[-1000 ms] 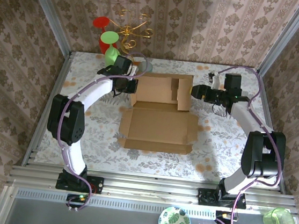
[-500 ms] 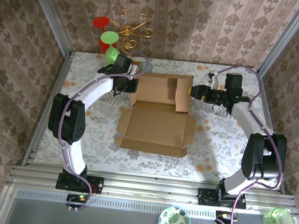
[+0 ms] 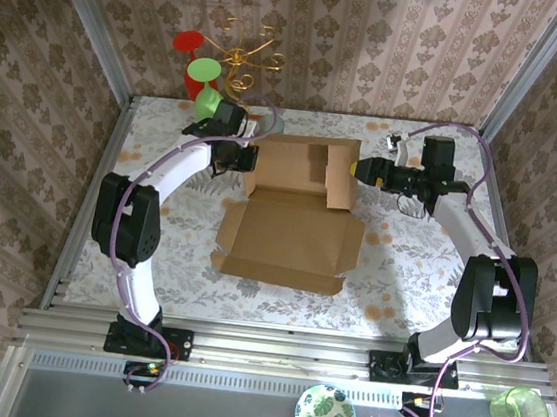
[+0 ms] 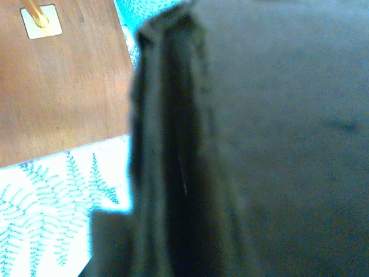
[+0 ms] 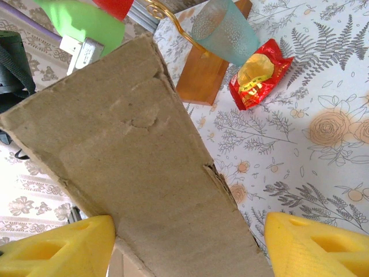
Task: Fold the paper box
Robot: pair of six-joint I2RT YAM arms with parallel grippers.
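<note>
At the middle of the flower-patterned table (image 3: pixel 147 214) the paper box (image 3: pixel 290 240) lies open. Its shallow tray is toward the arms, its rear panel is tilted up behind, and a side flap stands at the panel's right end. From above, the left gripper (image 3: pixel 243 160) sits against the left edge of that rear panel. The right gripper (image 3: pixel 356 167) meets the right-hand flap with its yellow tips at the cardboard edge. At that height the gap between either pair of fingers is too small to read.

The right wrist view supplies it for one arm. Two yellow fingers (image 5: pixel 57 248) stand wide apart at the bottom corners with the brown flap rising between them. The flap's rough edge lies close to the finger at the picture's right and is apart from the other, so the jaws are spread rather than closed on the card. Beyond the flap lie a red and yellow wrapper (image 5: pixel 259 72) on the cloth, a pale blue-green cup (image 5: pixel 225 32) near it, and the wooden block (image 5: pixel 207 72) of the gold wire stand (image 3: pixel 241 51).

The left wrist view gives a dark, blurred surface close to the lens across the middle and right. Whether it is card or finger cannot be told, but the left fingers are nearly closed. At its upper left are the block's top and the stand's brass foot, and at lower left the fern-print cloth.

The overhead view adds a leaf-patterned bowl (image 3: pixel 325 416) and a green tumbler (image 3: pixel 520 407) on the near ledge, well apart from the box.
</note>
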